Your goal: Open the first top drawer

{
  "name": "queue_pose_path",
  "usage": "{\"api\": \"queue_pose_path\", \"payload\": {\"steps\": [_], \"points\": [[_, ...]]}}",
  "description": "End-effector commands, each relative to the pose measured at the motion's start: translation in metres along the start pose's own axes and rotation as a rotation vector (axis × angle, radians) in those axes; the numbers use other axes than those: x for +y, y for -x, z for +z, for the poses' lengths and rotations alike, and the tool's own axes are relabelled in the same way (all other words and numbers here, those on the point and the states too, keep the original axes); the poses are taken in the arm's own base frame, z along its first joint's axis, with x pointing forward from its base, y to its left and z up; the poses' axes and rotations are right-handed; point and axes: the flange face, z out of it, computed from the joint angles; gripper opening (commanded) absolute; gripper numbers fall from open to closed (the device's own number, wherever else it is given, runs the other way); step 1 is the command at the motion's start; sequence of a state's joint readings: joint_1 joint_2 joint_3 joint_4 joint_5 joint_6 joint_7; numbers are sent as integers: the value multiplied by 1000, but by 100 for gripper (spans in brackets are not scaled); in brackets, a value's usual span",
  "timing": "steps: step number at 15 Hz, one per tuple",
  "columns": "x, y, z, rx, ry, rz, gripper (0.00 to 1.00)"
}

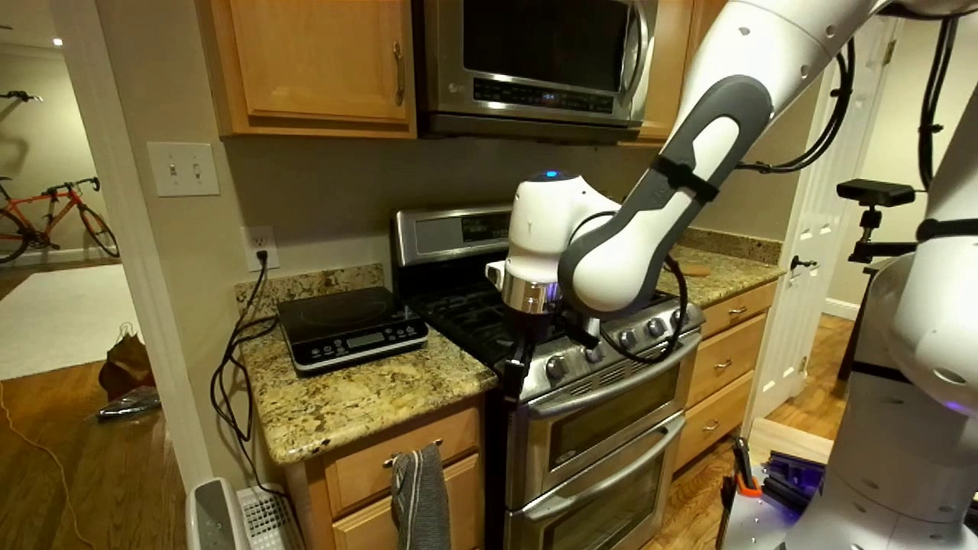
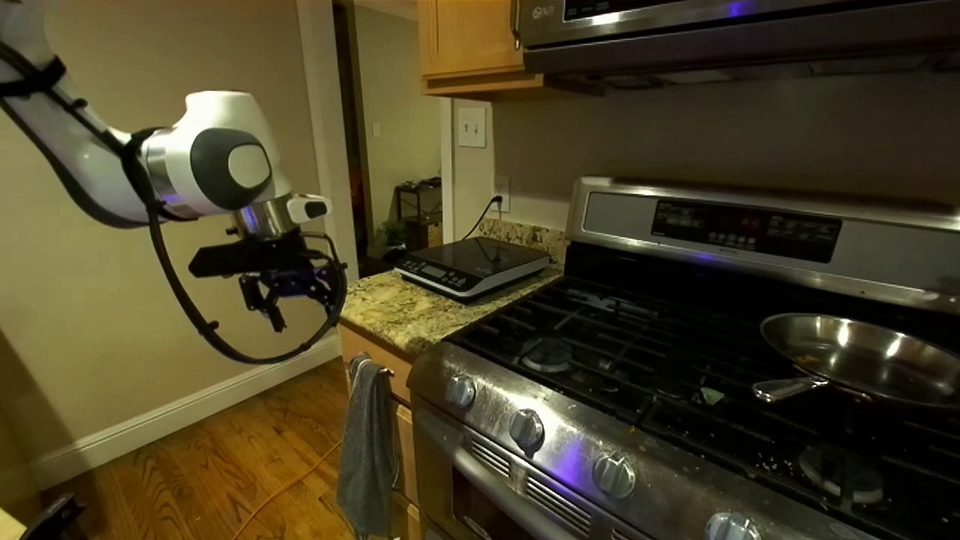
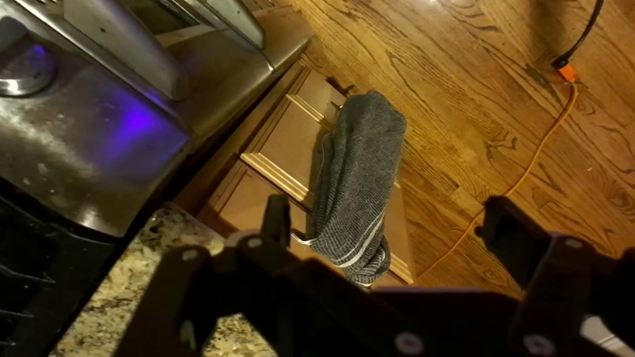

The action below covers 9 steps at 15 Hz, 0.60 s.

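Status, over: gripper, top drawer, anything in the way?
Gripper open, holding nothing. Top drawer shut. Grey towel hangs over its handle, likely in the way.

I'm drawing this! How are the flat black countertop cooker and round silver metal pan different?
The flat black cooker is boxy; the silver metal pan is round. The cooker has buttons; the pan has a handle. The cooker sits on the counter; the pan, on the stove.

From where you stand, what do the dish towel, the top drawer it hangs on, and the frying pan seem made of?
Dish towel: matte woven cloth, perhaps cotton; weave and soft folds show.
Top drawer: probably wood, maybe varnished; smooth, warm honey colour.
Frying pan: polished metal, likely stainless steel; silvery, bright reflections.
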State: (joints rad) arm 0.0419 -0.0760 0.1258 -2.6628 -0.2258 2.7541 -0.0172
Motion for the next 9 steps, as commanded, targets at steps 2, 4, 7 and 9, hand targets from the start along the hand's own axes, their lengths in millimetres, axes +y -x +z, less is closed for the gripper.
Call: {"api": "queue_pose_path", "payload": {"steps": [2, 4, 7, 9], "points": [[-36, -8, 23, 58, 16, -80, 100], [-47, -13, 27, 79, 28, -112, 100], [-56, -16, 32, 92, 52, -167, 100], [-53, -14, 32, 73, 48, -164, 100]]}}
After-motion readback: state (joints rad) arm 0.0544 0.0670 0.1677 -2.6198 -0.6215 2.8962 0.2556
